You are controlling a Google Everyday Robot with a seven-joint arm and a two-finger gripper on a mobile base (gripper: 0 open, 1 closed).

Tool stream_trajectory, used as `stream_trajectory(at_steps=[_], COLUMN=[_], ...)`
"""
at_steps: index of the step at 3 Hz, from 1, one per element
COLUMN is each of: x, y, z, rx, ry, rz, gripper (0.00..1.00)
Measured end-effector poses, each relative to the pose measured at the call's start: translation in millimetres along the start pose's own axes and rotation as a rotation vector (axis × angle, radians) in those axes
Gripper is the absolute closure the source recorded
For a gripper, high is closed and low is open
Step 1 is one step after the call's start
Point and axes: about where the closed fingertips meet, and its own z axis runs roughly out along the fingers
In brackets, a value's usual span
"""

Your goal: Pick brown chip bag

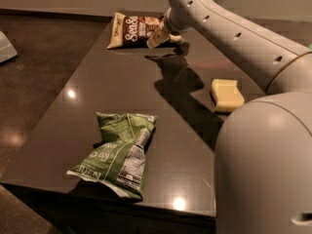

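Brown chip bag (131,30): flat at the table's (112,82) far edge, white lettering beginning "Sen". Gripper (165,39): at the bag's right end, fingers spread, nothing held. Green bag (119,152): near edge, white nutrition label. Pale yellow block (226,94): right side.

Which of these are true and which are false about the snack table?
1. The brown bag lies at the far end of the table. True.
2. The gripper hangs over the green bag. False: it is at the brown bag's right end, far from the green bag.
3. The yellow block lies apart from both bags. True.
4. The green bag stands upright. False: it lies flat and crumpled near the table's front edge.
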Motion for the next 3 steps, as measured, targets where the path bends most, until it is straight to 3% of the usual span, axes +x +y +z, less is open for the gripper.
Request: stream_trajectory(at_steps=[1, 2, 3], x=[-1.5, -0.6, -1.0], y=[-1.1, 3.0, 3.0], z=[15.5, 50.1, 52.5], rx=[-0.002, -0.025, -0.028], ry=[0.002, 0.018, 0.016], rz=[0.043, 0.092, 0.089], gripper=[0.00, 0.00, 0.03])
